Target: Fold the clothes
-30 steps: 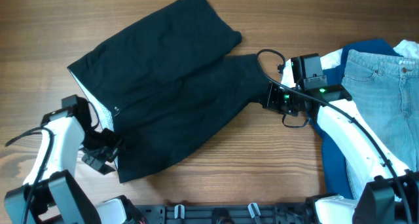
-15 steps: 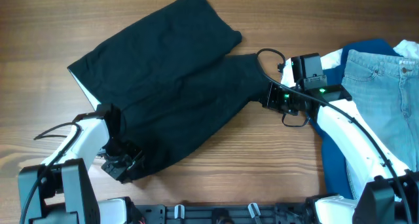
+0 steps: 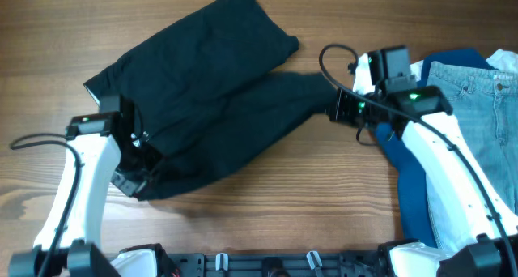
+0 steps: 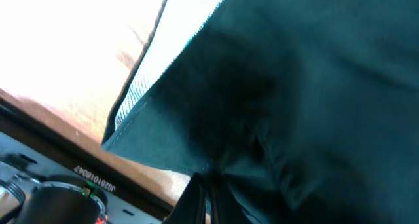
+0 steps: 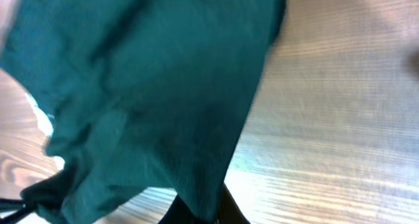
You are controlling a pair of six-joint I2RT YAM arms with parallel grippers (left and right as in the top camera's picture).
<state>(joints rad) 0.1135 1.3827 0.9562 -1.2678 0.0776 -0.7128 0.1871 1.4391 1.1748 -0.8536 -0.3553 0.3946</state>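
Observation:
The black shorts [image 3: 210,91] lie spread across the middle of the wooden table, one leg pointing to the far edge and the other to the right. My left gripper [image 3: 144,170] is shut on the near-left waist corner, which is bunched up under it. In the left wrist view the dark fabric [image 4: 314,86] fills the right part of the frame and the left gripper [image 4: 204,198] pinches a fold of it. My right gripper [image 3: 333,107] is shut on the hem of the right leg. In the right wrist view the cloth [image 5: 144,86] hangs from the right gripper [image 5: 206,214], above the table.
Light-blue jeans [image 3: 473,107] lie at the right edge over a royal-blue garment [image 3: 409,180], under the right arm. A black rail [image 3: 267,265] runs along the near edge. Bare wood [image 3: 307,196] shows between the shorts and the rail.
My left gripper came in from the left onto the waist corner and shut on it, pulling the fabric up into a bunch. The right gripper, still shut on the leg hem, rose slightly.

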